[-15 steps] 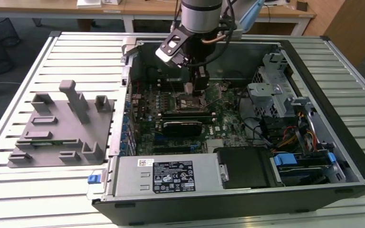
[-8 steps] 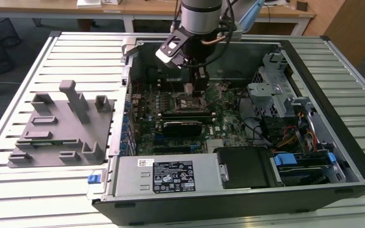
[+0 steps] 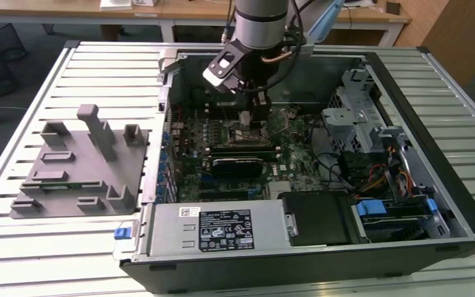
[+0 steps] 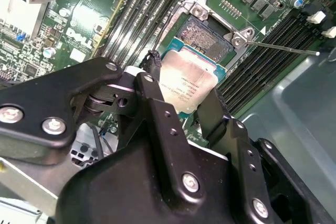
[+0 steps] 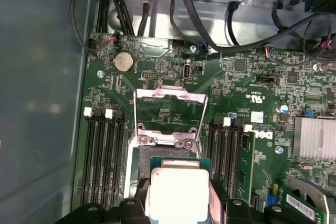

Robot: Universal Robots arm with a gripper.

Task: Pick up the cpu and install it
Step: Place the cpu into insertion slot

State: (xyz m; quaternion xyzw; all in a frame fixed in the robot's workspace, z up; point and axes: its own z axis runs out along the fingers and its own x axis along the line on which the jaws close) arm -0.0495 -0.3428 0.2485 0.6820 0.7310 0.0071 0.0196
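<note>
I see the cpu [image 5: 177, 192] with a smooth silver metal top, dull sheen, matt black gripper [image 4: 182, 88] with bright steel screws, glossy green motherboard [image 5: 173, 77], smooth grey sheet-metal case [image 5: 42, 103], matt grey plastic tray [image 3: 81, 167], ribbed pale metal table [image 3: 23, 247]

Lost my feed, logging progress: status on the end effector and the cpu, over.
End effector shut on the cpu. Cpu over the open socket, seating unclear. Nothing seen in the way.

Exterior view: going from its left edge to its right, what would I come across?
Grey tray with upright blocks → gripper holding the cpu above the motherboard → metal drive cage → black side wall of the computer case.
</note>
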